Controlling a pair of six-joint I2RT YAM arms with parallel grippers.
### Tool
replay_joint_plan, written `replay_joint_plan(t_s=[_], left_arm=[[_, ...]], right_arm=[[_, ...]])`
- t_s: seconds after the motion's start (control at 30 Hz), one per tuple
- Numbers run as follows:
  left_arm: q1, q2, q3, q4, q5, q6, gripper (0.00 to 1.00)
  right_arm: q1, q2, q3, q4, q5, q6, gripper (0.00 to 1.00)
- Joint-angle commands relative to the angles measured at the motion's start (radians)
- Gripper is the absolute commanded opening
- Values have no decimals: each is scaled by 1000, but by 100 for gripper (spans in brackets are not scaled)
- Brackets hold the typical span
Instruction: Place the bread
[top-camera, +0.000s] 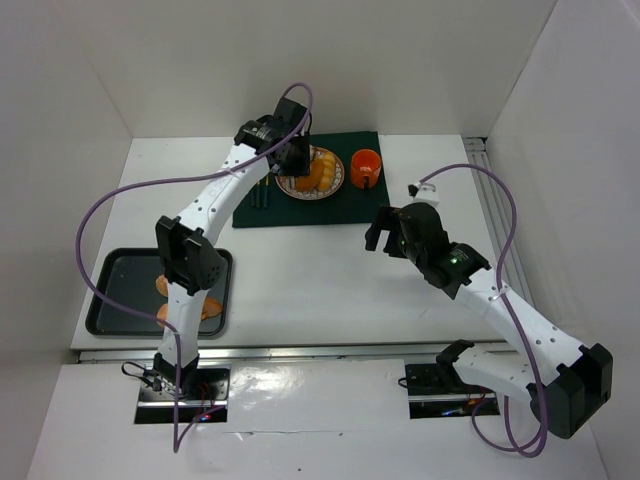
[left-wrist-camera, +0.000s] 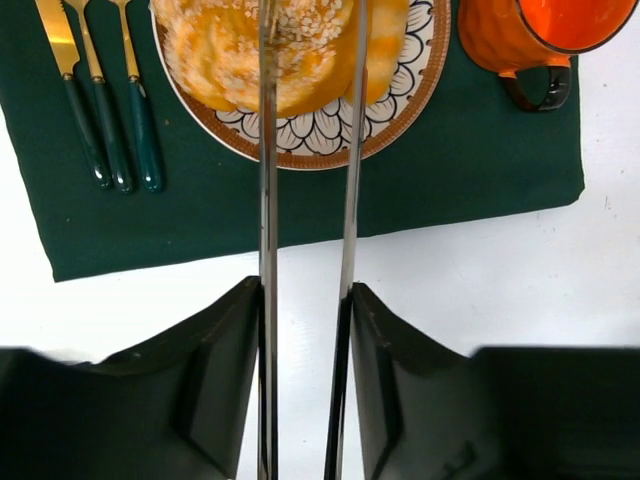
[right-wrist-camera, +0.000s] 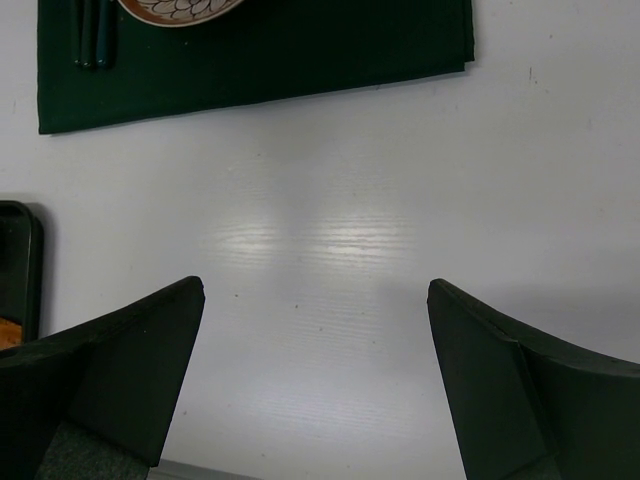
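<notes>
Left gripper (left-wrist-camera: 305, 292): fingers clamped on the two arms of thin metal tongs (left-wrist-camera: 267, 200), which reach over the golden-brown bread (left-wrist-camera: 290, 50) piled on a patterned round plate (left-wrist-camera: 340, 135). Whether the tongs pinch the bread cannot be told. The plate sits on a dark green placemat (left-wrist-camera: 300, 210) beside an orange mug (left-wrist-camera: 515, 40). Two more bread pieces (top-camera: 165, 286) lie in a black tray (top-camera: 120, 280). Right gripper (right-wrist-camera: 315, 290): jaws spread wide above the white table (right-wrist-camera: 330, 180).

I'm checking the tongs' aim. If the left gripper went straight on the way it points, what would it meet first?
Most likely the bread on the plate: the tongs clamped in the left gripper reach out over it. Whether their tips touch it is unclear.
</notes>
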Motion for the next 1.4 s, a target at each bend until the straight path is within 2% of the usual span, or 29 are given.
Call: replay_joint_plan(t_s=[0.0,0.23,0.57,0.67,0.77,0.93,1.03,1.17,1.37], left_arm=[[-14,-70,27,44,16,26,54],[-14,-102,12,54,5,15,53],[-51,-302,-137,64,-96,-3,53],[-74,-401,-282,73,-153,-46,53],[-112,-519,-512,90,-196,-141,52],[-170,-682,-931,211,-305,-304,52],[-183,-751,-1086,251,-316,-422,52],[-206,-797,-1243,340,-270,-515,52],[-272,-765,-1350,380,-201,-638,54]], right_arm=[[-7,-6,26,34,-16,-7,100],[-7,-25,26,25,-27,-7,100],[-7,-45,26,16,-27,-7,100],[-7,-45,26,16,-27,-7,100],[-7,-45,26,34,-38,-7,100],[2,-45,16,45,-61,2,100],[13,-45,16,45,-61,2,100],[13,-54,7,35,-52,2,100],[22,-63,-5,35,-61,13,100]])
